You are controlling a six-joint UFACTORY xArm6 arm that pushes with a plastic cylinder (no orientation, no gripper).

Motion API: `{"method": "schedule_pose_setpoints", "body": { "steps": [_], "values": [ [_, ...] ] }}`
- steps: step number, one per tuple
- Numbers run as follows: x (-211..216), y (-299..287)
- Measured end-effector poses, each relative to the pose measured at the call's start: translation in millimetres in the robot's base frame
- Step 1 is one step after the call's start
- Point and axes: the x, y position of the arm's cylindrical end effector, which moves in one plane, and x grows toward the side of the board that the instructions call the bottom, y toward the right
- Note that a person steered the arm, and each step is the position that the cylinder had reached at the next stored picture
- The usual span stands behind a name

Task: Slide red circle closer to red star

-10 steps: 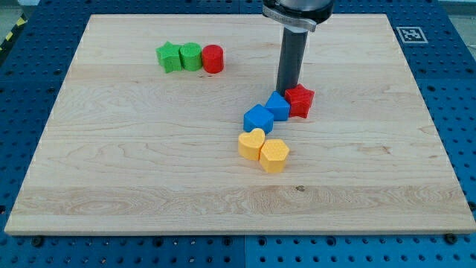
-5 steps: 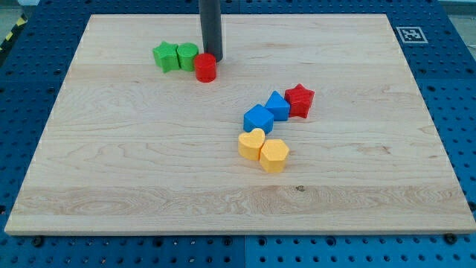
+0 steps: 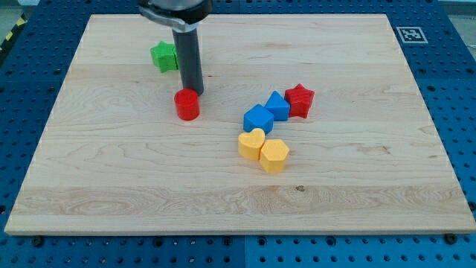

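Note:
The red circle [image 3: 187, 105] sits on the wooden board, left of centre. My tip [image 3: 193, 91] stands right behind it, touching or nearly touching its top edge. The red star [image 3: 300, 100] lies to the view's right of the circle, about a quarter of the board away. Two blue blocks [image 3: 268, 112] lie in a diagonal row against the star's lower left. The rod rises from the tip to the view's top and hides part of the green blocks.
A green star [image 3: 163, 56] lies at the upper left, with a second green block mostly hidden behind the rod. A yellow heart [image 3: 251, 144] and a yellow hexagon [image 3: 274, 155] sit below the blue blocks. A tag marker [image 3: 410, 33] is at the board's top right corner.
My tip swept from beside the red star to the green blocks, then pushed the red circle away from them, down and slightly left. The green blocks shifted a little left.

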Motion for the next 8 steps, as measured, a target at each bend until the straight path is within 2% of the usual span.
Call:
{"method": "schedule_pose_setpoints", "body": {
  "steps": [3, 4, 5, 6, 7, 8],
  "values": [
    [22, -34],
    [37, -64],
    [74, -69],
    [90, -60],
    [62, -49],
    [52, -38]
  ]
}}
